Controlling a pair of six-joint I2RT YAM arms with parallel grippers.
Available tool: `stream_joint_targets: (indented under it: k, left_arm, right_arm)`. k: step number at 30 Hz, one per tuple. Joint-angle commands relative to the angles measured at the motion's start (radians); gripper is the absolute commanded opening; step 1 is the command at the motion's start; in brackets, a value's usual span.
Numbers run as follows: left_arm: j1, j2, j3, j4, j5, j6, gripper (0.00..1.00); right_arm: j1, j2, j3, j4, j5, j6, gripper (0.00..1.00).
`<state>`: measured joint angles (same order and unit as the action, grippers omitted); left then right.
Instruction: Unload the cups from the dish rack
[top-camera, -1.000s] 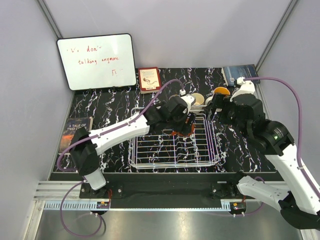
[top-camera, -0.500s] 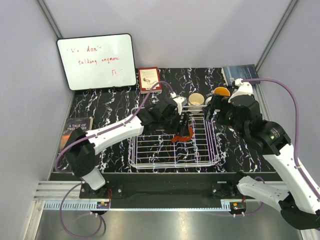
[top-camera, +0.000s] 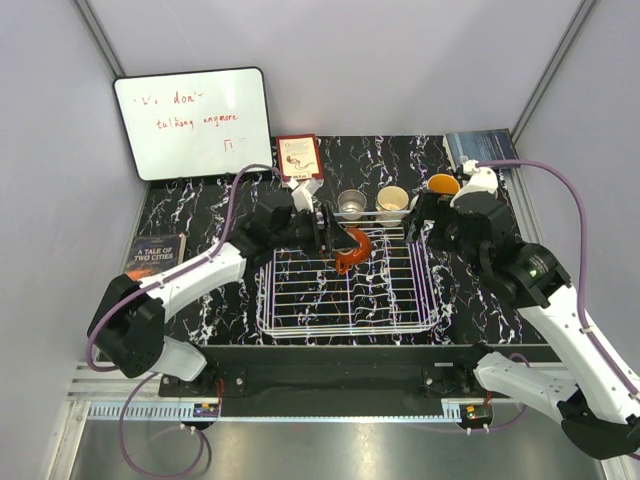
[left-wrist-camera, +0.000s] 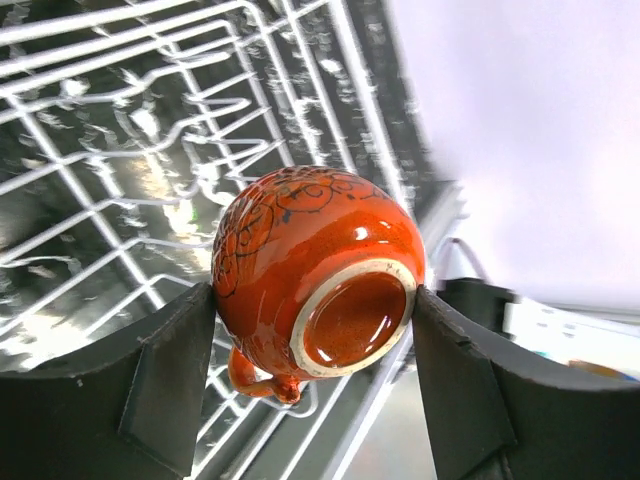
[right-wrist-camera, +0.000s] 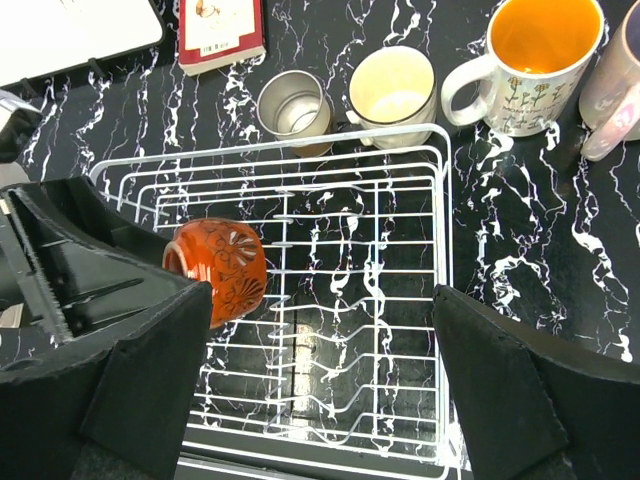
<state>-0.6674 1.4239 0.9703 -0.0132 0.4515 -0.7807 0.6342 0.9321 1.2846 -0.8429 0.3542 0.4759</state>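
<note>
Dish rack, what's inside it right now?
Only bare wires show inside the dish rack. The red-brown cup hangs above it, clamped in the left gripper, base turned sideways. The wires beneath that cup and gripper are bare too.

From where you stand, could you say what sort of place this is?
Probably a robot test booth, not a kitchen: bare grey walls, a propped whiteboard, and a dish rack on a marbled table.
</note>
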Motion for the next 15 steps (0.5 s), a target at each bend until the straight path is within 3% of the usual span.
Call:
stream_joint_targets:
  k: [1,7,15]
  left_arm:
    - [0.043,-0.059,-0.085,0.376,0.183,-0.208,0.0]
    - [0.089,-0.026,-0.203,0.738,0.301,-0.443,0.0]
    - [0.112,0.144,-0.309,1.435,0.36,-0.86,0.0]
  right_arm:
    - [0.005,0.002,-0.027,0.068,-0.012,0.021,0.98]
    - [0.005,0.001,-0.054,0.102,-0.044,0.029,0.99]
    - [0.005,-0.052,-0.146,0.223,-0.178,0.069,0.98]
